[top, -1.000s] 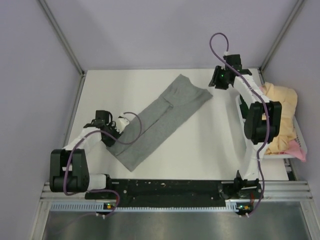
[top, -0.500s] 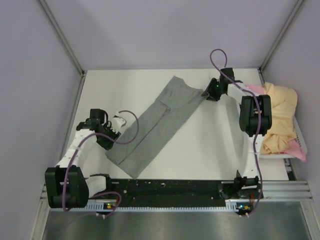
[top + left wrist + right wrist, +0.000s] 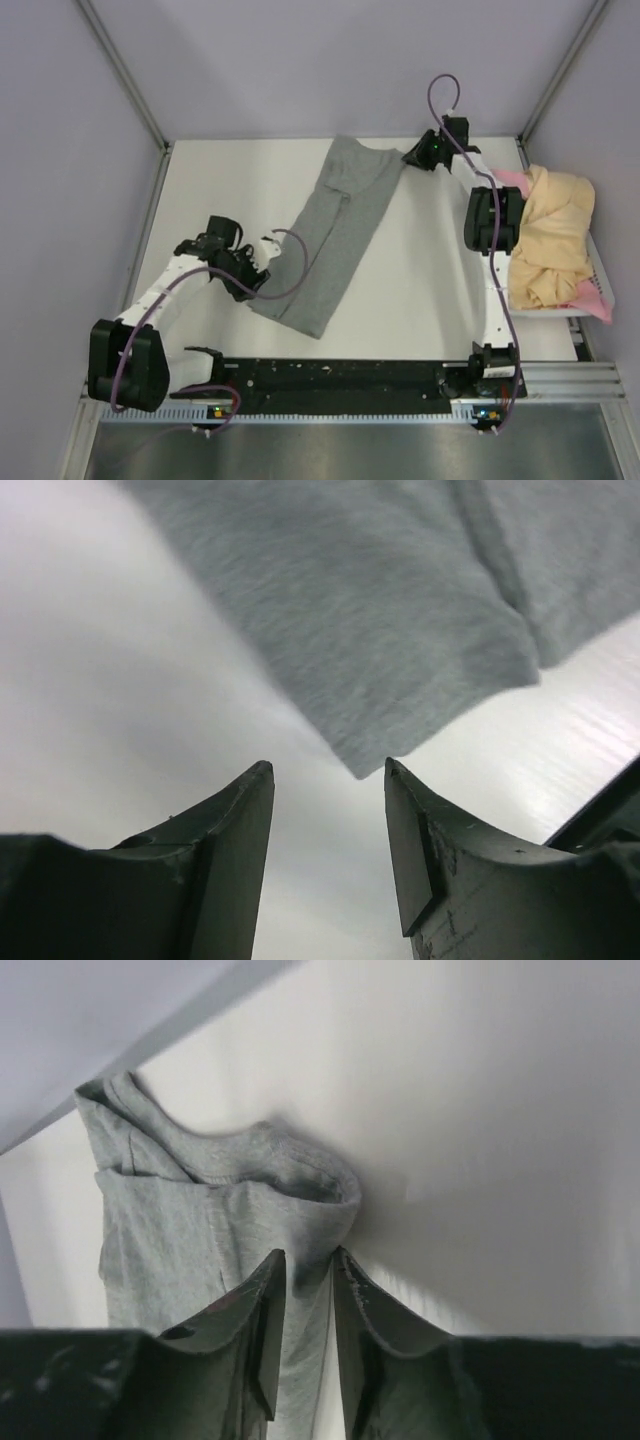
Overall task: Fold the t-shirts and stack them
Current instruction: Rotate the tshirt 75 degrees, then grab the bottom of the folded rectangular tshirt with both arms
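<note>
Heather-grey t-shirt [image 3: 335, 235], white table [image 3: 420, 280]

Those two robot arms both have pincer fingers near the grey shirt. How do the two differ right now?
The left arm's fingers stand apart and empty, while the right arm's fingers are pinched on the grey t-shirt's bunched edge. The left arm's fingers sit beside the shirt's near end, the right arm's fingers at its far end. Both point at that same shirt.

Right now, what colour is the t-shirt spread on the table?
The t-shirt is plain heather grey, with no print; the right wrist view shows it best.
</note>
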